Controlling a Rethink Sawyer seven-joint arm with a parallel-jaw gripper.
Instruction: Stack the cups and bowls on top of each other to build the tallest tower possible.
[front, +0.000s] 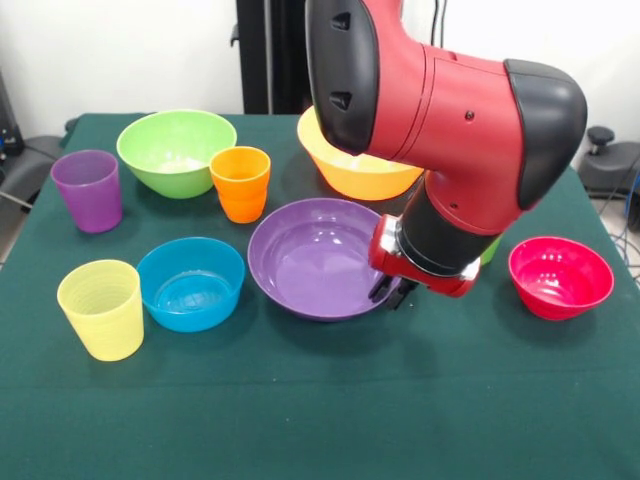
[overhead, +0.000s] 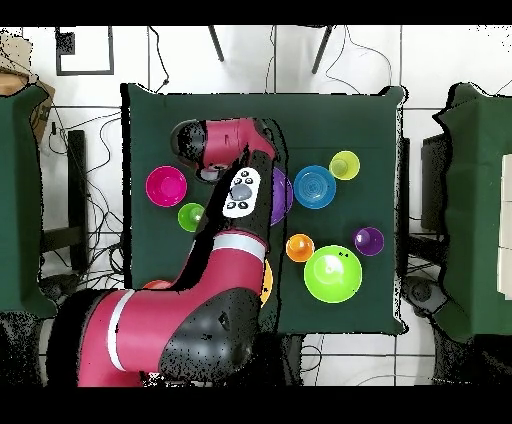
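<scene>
- Nearest, pale yellow cup (front: 101, 308) upright beside blue bowl (front: 191, 283) on green table (front: 320, 410).
- Behind, gripper (front: 393, 291) low at wide purple bowl (front: 319, 257) right rim; cannot tell whether fingers released or clenched.
- Rightward, pink-red bowl (front: 560, 277) alone.
- Farther, purple cup (front: 88, 190), orange cup (front: 240, 183), light green bowl (front: 176, 151).
- Farthest, orange-yellow bowl (front: 355, 172) partly hidden behind arm (front: 440, 110); nothing stacked.
</scene>
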